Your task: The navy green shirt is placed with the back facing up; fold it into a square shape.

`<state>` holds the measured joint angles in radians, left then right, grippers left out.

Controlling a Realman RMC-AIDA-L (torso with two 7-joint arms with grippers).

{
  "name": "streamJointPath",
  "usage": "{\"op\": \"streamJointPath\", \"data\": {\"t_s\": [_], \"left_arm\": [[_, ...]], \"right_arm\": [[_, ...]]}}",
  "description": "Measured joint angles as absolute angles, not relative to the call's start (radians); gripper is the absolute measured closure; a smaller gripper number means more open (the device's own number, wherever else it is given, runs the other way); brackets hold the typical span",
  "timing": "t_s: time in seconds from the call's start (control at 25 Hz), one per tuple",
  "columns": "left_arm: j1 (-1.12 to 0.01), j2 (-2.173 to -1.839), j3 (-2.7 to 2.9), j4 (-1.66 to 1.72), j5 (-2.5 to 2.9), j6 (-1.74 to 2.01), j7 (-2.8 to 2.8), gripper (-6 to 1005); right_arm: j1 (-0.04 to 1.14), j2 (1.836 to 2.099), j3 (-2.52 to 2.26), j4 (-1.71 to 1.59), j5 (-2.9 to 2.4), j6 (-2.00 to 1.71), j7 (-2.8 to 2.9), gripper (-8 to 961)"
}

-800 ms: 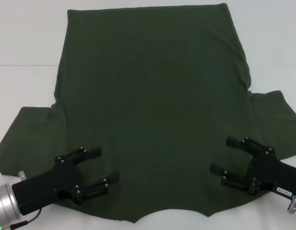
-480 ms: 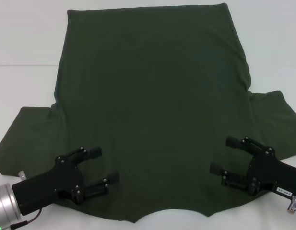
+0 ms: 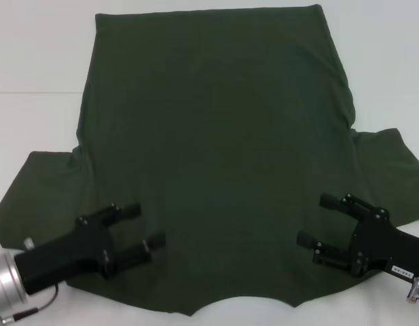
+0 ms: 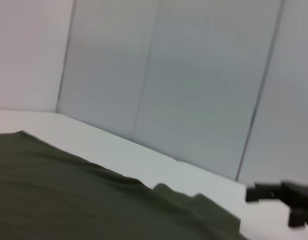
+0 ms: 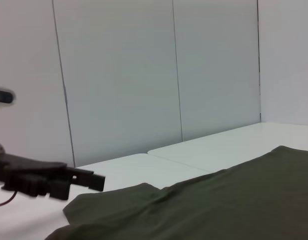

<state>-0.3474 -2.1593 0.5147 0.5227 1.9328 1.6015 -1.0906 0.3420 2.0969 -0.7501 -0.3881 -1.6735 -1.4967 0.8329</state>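
Note:
The navy green shirt [image 3: 216, 156] lies spread flat on the white table, hem at the far side, both sleeves out to the sides near me. My left gripper [image 3: 145, 225] hovers open over the near left part of the shirt, beside the left sleeve. My right gripper [image 3: 316, 221] is open over the near right part, by the right sleeve. Neither holds any fabric. The left wrist view shows the shirt [image 4: 94, 200] and the right gripper [image 4: 283, 197] farther off. From the right wrist camera I see the shirt [image 5: 218, 205] and the left gripper [image 5: 49, 180].
The white table [image 3: 32, 54] surrounds the shirt on all sides. Grey wall panels [image 5: 144, 75] stand behind the table in the wrist views.
My left gripper has shifted slightly away from me, and its fingers are about as far apart as before. The right gripper and the shirt have not moved.

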Motion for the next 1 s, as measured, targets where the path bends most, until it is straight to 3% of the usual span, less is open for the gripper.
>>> {"op": "streamJointPath", "data": {"t_s": [0.2, 0.36, 0.92, 1.0], "left_arm": [[-0.381, -2.122, 0.494, 0.552, 1.912, 1.591, -1.448, 169], [-0.416, -2.066, 0.474, 0.571, 1.938, 1.573, -1.764, 170], [-0.446, -1.972, 0.441, 0.885, 2.355, 1.532, -2.421, 171], [-0.455, -1.943, 0.434, 0.865, 2.416, 1.498, -2.477, 171]], "right_arm": [[0.343, 2.097, -0.750, -0.388, -1.673, -1.497, 0.833, 68], [0.343, 2.097, -0.750, -0.388, -1.672, -1.497, 0.833, 68], [0.342, 2.095, -0.750, -0.390, -1.673, -1.510, 0.836, 68], [0.343, 2.095, -0.750, -0.389, -1.673, -1.511, 0.838, 68]]}}
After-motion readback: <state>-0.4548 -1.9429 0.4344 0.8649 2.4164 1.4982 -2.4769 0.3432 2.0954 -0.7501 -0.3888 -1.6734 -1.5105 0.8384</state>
